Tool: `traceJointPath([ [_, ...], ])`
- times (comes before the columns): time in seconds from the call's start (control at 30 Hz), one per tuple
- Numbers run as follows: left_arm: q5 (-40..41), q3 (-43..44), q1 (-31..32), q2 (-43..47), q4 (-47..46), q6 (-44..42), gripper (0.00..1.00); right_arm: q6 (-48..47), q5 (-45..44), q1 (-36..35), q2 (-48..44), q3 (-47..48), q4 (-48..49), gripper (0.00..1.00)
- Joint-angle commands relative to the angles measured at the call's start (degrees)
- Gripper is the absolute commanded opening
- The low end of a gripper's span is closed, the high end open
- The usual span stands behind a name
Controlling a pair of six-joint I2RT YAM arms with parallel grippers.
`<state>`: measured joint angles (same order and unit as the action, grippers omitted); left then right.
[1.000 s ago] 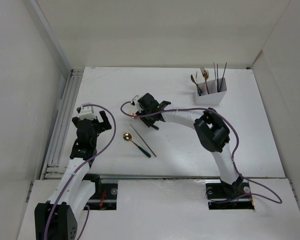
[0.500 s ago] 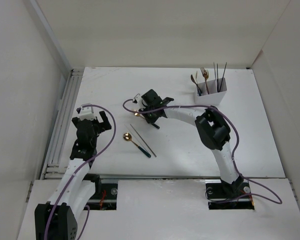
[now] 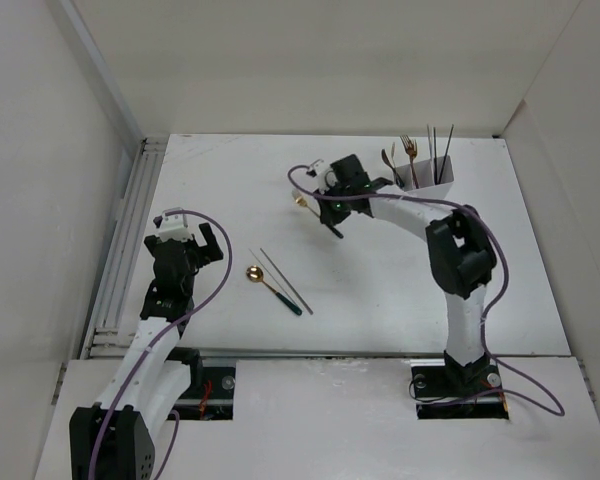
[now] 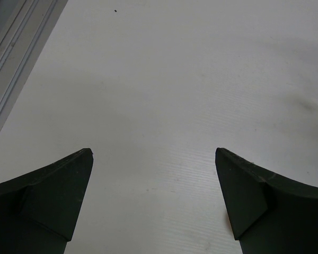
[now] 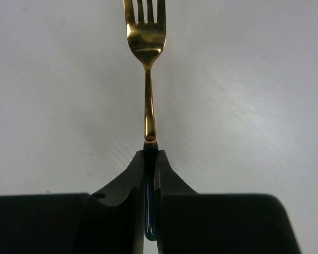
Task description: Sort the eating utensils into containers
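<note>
Wide white table [image 3: 380,290], and the right arm [image 3: 458,258] is stretched over its far half, elbow up. The left arm [image 3: 165,300] sits at the near left, and its left gripper [image 4: 152,153] hangs over bare surface with the jaws spread wide and nothing between them.

Far right, there is the white bin [image 3: 425,192]. It already has standing utensils [image 3: 410,152] in it: gold heads and thin dark sticks, upright.

Now the action. The right gripper [image 5: 150,156] is clamped narrow on the fork [image 5: 147,47], pinching the dark handle right where the gold neck begins, with the tines pointing away from the wrist. From above, the fork sits just left of the bin, and it looks to be off the surface, though I cannot be sure.

Two pieces lie at near centre, well apart from the bin. One is a spoon [image 3: 277,292] with its gold bowl to the left. Just beside it is a dark chopstick [image 3: 286,281]; one or a pair, I cannot tell.

So this reads as the carry step: fork in hand, bound for the bin. The next move calls for a short travel right. The fork then needs tipping handle-down over the compartment with the other forks, clear of the heads already standing there. Only then should the jaws let go.
</note>
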<state>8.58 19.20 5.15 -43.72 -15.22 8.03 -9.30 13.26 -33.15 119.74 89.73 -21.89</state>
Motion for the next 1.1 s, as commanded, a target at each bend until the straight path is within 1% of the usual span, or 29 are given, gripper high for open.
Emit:
traceJointPath([
  [0.0, -0.1, -0.2, -0.1, 1.0, -2.8, 0.6, 1.0, 0.8, 3.0, 4.1, -8.9, -1.4, 8.7, 0.0],
  [0.07, -0.1, -0.2, -0.1, 1.0, -2.8, 0.1, 1.0, 1.3, 3.7, 6.3, -12.2, -1.9, 11.4, 0.0],
  [0.1, -0.1, -0.2, -0.1, 1.0, -2.8, 0.1, 1.0, 2.1, 3.7, 8.8, -13.3, -2.7, 12.3, 0.0],
  [0.17, -0.1, -0.2, -0.1, 0.5, -2.8, 0.1, 1.0, 1.5, 1.7, 11.2, -16.1, -3.2, 13.6, 0.0],
  [0.2, -0.1, -0.2, -0.1, -0.1, -2.8, 0.1, 1.0, 1.5, -2.2, 13.6, -16.8, -3.2, 14.8, 0.0],
  [0.27, -0.1, 0.3, -0.1, -0.1, -2.8, 0.1, 1.0, -0.3, -5.6, 16.3, -18.6, -4.4, 16.9, 0.0],
  [0.3, -0.1, 0.3, -0.7, -0.1, -2.8, 0.1, 1.0, -0.8, -7.3, 17.5, -18.6, -4.9, 19.8, 0.0],
  [0.33, -0.1, 0.3, -0.7, -0.1, -2.8, 0.1, 1.0, -1.5, -10.7, 19.4, -19.2, -5.4, 21.3, 0.0],
  [0.43, -0.1, 0.3, -0.7, -0.7, -2.8, 0.1, 1.0, -5.0, -15.1, 21.9, -19.2, -5.4, 25.4, 0.0],
  [0.53, -0.1, 0.3, -1.2, -0.7, -2.8, 0.1, 1.0, -5.6, -15.1, 23.7, -18.1, -6.1, 30.0, 0.0],
  [0.67, 0.5, 0.3, -1.7, -1.2, -2.3, -0.5, 1.0, -6.2, -15.1, 26.5, -16.7, -7.7, 33.3, 0.0],
  [0.83, 1.0, 0.8, -2.2, -1.7, -2.3, -0.5, 1.0, -7.3, -14.5, 27.0, -17.3, -14.0, 37.9, 0.0],
  [0.93, 0.5, 0.8, -2.8, -1.7, -2.3, -0.5, 1.0, -8.0, -14.0, 27.5, -18.3, -18.2, 42.4, 0.0],
  [1.07, 0.5, 0.8, -2.8, -2.2, -2.3, -0.5, 1.0, -8.0, -15.2, 28.0, -18.3, -19.9, 42.9, 0.0],
])
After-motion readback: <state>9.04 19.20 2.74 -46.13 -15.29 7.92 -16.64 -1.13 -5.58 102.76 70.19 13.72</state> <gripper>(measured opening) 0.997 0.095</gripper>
